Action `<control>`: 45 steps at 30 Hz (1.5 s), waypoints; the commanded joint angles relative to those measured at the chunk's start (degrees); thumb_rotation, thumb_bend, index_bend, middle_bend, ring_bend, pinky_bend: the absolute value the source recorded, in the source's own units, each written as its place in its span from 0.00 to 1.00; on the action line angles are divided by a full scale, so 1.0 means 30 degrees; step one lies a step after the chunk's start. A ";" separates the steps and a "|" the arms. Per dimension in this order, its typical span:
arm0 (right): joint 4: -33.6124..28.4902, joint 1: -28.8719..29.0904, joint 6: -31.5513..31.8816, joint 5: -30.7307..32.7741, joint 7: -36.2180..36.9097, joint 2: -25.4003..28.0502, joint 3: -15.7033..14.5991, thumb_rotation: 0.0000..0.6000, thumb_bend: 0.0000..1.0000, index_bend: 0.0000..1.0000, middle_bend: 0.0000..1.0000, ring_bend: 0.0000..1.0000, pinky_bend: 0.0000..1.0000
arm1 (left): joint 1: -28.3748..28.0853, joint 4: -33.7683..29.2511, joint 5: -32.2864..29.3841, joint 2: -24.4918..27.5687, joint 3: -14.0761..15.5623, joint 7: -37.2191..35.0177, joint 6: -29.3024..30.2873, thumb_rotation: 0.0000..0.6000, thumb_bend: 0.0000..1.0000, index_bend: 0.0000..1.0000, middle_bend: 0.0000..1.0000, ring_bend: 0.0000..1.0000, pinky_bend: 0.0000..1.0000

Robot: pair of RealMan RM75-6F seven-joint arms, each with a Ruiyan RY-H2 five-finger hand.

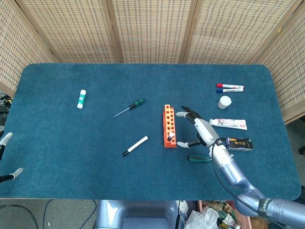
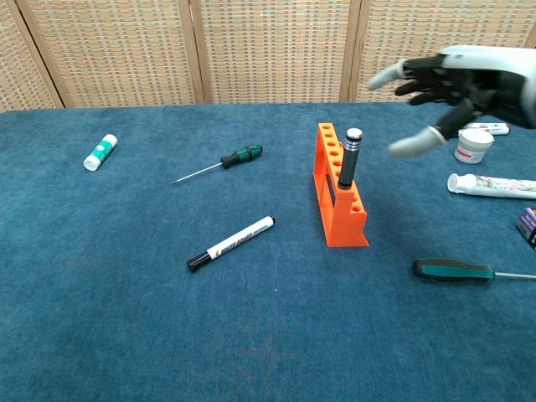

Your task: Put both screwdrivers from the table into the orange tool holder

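One orange tool holder [image 2: 339, 197] stands upright near the middle of the blue table [image 1: 57, 143], with one dark tool with a silver cap [image 2: 348, 157] standing upright in a slot towards its near end. Two screwdrivers lie on the table: a small green-handled screwdriver [image 1: 129, 108] to the holder's left, well apart from it, and a larger green-and-black-handled screwdriver [image 2: 456, 270] on the holder's right, near the front edge. The right hand [image 2: 448, 84] hovers above the table, right of the holder and apart from it, fingers spread and holding nothing. Of the left hand [image 1: 5, 157] only pale fingertips show at the left edge of the head view; I cannot tell how its fingers lie.

Also on the table: one black-capped white marker [image 1: 135, 145], one glue stick [image 1: 81, 98], two whiteboard markers [image 1: 229, 88], one small white jar [image 1: 224, 102], one tube [image 1: 228, 123] and one dark box [image 1: 239, 143].
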 commanded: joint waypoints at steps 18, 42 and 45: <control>0.2486 -0.2807 0.3371 -0.0483 -0.7880 -0.2818 -0.4033 1.00 0.00 0.42 0.00 0.00 0.00 | 0.0171 -0.0037 0.0501 0.0025 0.0182 -0.0103 0.0386 1.00 0.00 0.00 0.00 0.00 0.00; 0.5209 -0.2934 0.3055 0.0345 -1.0003 -0.5929 -0.3490 1.00 0.19 0.46 0.00 0.00 0.00 | 0.0071 -0.0004 0.0372 -0.0036 0.0164 -0.0010 0.0138 1.00 0.00 0.00 0.00 0.00 0.00; 0.5225 -0.2909 0.2913 0.0479 -1.0166 -0.5944 -0.3458 1.00 0.20 0.46 0.00 0.00 0.00 | 0.0061 -0.0007 0.0358 -0.0016 0.0161 -0.0052 0.0108 1.00 0.00 0.00 0.00 0.00 0.00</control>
